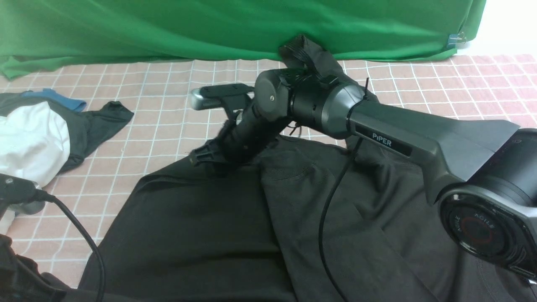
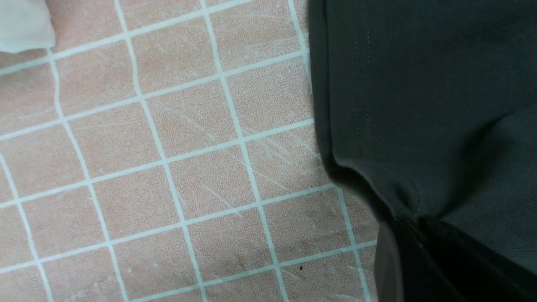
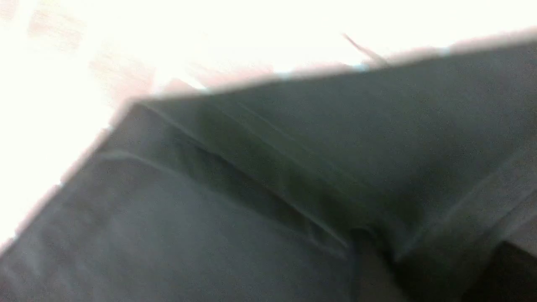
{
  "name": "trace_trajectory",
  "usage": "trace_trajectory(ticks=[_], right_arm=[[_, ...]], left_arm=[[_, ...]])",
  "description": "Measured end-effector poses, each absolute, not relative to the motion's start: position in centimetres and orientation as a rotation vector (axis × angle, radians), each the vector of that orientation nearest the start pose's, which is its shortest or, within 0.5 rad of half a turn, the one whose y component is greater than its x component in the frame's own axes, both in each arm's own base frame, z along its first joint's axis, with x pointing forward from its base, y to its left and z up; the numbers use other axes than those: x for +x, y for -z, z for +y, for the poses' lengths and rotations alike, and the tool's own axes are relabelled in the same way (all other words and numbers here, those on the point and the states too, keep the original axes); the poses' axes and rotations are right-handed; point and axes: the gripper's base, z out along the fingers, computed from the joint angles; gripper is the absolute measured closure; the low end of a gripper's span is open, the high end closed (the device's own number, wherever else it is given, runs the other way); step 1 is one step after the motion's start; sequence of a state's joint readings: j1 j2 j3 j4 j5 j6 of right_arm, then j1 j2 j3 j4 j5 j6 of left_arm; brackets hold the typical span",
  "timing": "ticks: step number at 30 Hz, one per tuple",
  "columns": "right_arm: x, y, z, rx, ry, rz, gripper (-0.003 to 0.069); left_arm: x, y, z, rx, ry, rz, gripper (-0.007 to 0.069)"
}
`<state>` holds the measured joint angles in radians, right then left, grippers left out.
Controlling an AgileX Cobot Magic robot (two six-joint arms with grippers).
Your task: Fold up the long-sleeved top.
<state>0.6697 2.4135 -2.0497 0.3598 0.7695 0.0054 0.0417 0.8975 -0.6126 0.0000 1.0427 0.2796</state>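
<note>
Left tool (image 2: 405,235) pressed together, pinching hem of long-sleeved top (image 1: 235,226). Right tool (image 1: 205,158) at garment's far edge on desk (image 1: 168,105); state cannot be told.

The long-sleeved top (image 1: 201,235) is seen as matt, soft dark knit cloth w/ a stitched hem. The table cover (image 2: 176,126) is shown grainy, scuffed, pink w/ white grid. The backdrop (image 1: 168,25): green smooth cloth, creased. The right arm casing (image 1: 419,134) is finished in dark satin plastic.

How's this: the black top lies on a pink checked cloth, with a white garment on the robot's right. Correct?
Not quite: the front view shows the white garment on the robot's left, not its right. The black top does lie on the pink checked cloth.
</note>
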Motion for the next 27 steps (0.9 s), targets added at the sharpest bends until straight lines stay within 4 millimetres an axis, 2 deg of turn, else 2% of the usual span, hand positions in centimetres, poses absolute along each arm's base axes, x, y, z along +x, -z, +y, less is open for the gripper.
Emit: trace_trajectory(ticks=[4, 5, 14, 16, 20, 21, 22, 23, 24, 27], right_arm=[[41.0, -16.5, 35.1, -0.614, -0.655, 2.487, 0.0577], [41.2, -16.7, 35.2, -0.598, -0.658, 2.453, 0.0595], [43.6, -19.2, 35.7, -0.406, -0.706, 2.103, 0.0596], [44.0, -19.8, 35.7, -0.370, -0.708, 2.031, 0.0561], [44.5, -20.6, 35.6, -0.322, -0.710, 1.934, 0.0254], [44.5, -20.6, 35.6, -0.320, -0.710, 1.930, 0.0237], [44.5, -20.7, 35.6, -0.322, -0.707, 1.922, 0.0130], [44.5, -20.6, 35.6, -0.323, -0.706, 1.923, 0.0069], [44.5, -20.5, 35.6, -0.328, -0.705, 1.936, 0.0029], [44.3, -20.4, 35.2, -0.359, -0.704, 2.010, 0.0003]], left_arm=[[13.4, -25.4, 0.6, 0.334, -0.075, 2.795, 0.0589], [13.4, -25.4, 0.6, 0.334, -0.075, 2.795, 0.0589], [13.4, -25.4, 0.6, 0.334, -0.075, 2.794, 0.0589], [13.4, -25.4, 0.6, 0.334, -0.076, 2.791, 0.0589], [13.5, -25.4, 0.6, 0.333, -0.078, 2.783, 0.0589], [13.5, -25.4, 0.6, 0.333, -0.078, 2.783, 0.0589], [13.5, -25.4, 0.6, 0.333, -0.078, 2.783, 0.0589], [13.5, -25.4, 0.6, 0.333, -0.078, 2.783, 0.0589], [13.5, -25.4, 0.6, 0.333, -0.078, 2.783, 0.0589], [13.4, -25.4, 0.6, 0.333, -0.077, 2.787, 0.0589]])
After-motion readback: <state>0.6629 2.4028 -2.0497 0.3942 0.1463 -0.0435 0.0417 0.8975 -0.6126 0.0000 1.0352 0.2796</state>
